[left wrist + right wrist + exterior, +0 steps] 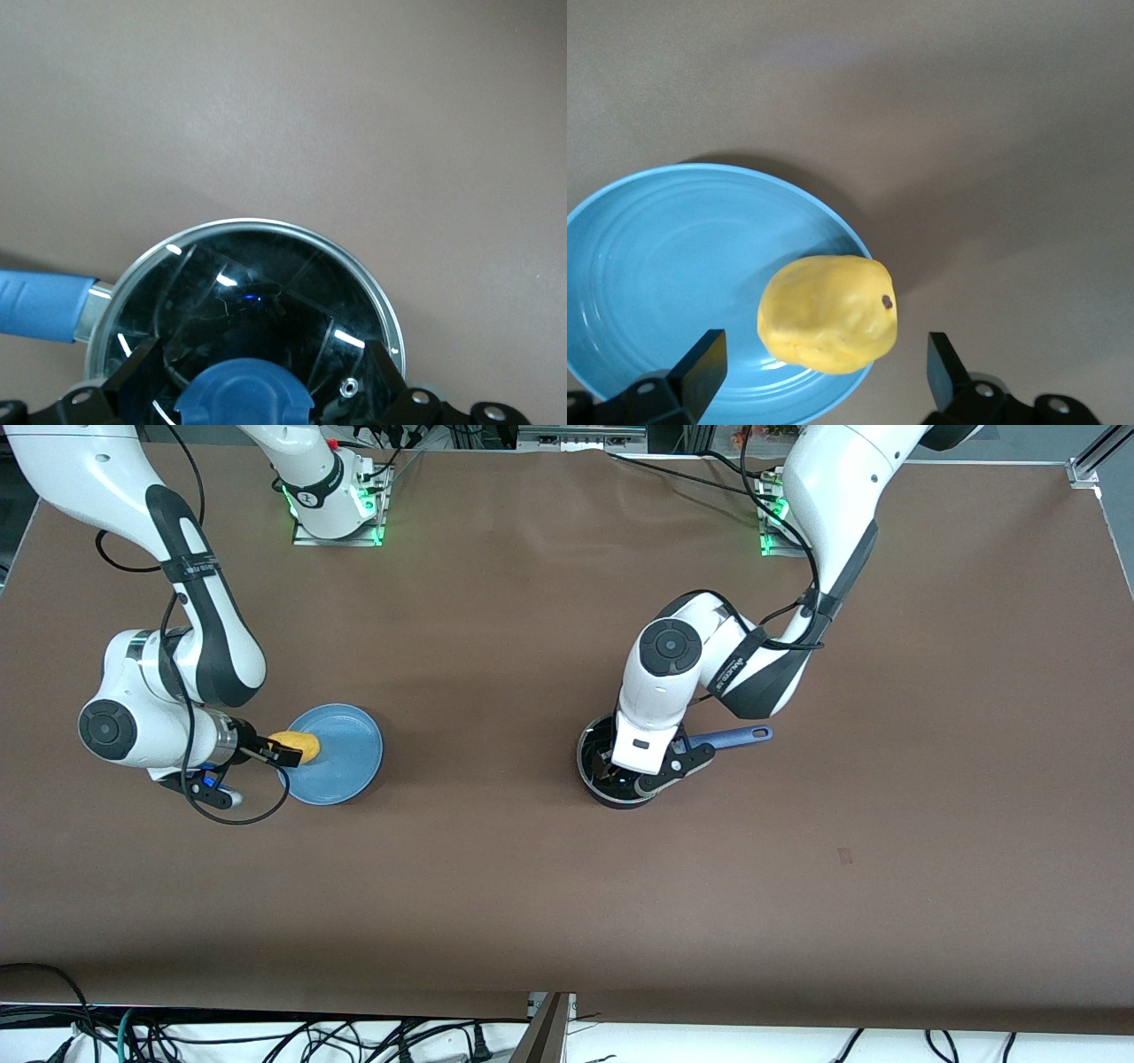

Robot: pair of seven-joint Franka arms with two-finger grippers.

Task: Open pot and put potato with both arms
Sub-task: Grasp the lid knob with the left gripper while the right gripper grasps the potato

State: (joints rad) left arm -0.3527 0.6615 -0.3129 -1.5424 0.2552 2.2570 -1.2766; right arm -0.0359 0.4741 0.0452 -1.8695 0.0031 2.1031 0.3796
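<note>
Table (pixel 567 868): brown surface filling most of the front view.
Left arm (pixel 709 664): reaches from the upper right of the front view down to the pot.
Right arm (pixel 177 646): bends down along the frame's left edge.
Blue plate (pixel 350 757): left of centre in the front view, toward the right arm's end.
Pot (pixel 589 748): right of centre, glass lid (pixel 266 283) on, blue handle (pixel 735 737) pointing right in the frame.
Potato (pixel 297 746): on the plate's rim area.
Left gripper (pixel 244 390): jaws spread either side of the blue knob (pixel 244 394), not closed on it.
Right gripper (pixel 276 751): jaws wide apart flanking the potato, not gripping.
</note>
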